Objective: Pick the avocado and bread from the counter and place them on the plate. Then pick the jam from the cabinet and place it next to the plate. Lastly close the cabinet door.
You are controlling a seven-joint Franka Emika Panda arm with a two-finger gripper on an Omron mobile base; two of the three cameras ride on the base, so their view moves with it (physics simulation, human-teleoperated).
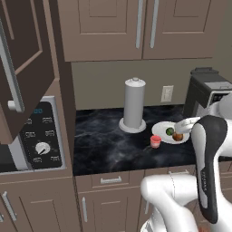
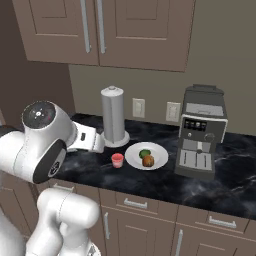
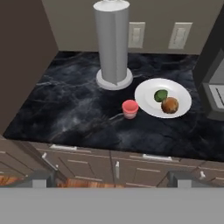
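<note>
nearest, two dark gripper fingertips point(image 3: 112, 178) stand apart, empty. open brown wooden cabinet door point(image 1: 20, 59), far left, looks stiff and light; push its flat panel or hook the long silver bar handle point(image 1: 12, 79).

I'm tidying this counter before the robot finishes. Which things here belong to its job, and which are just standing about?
Part of the job:
- avocado
- bread
- plate
- jam, beside the plate
- counter
- open cabinet door

Just standing about:
- paper-towel holder
- coffee machine
- microwave
- wall sockets
</note>
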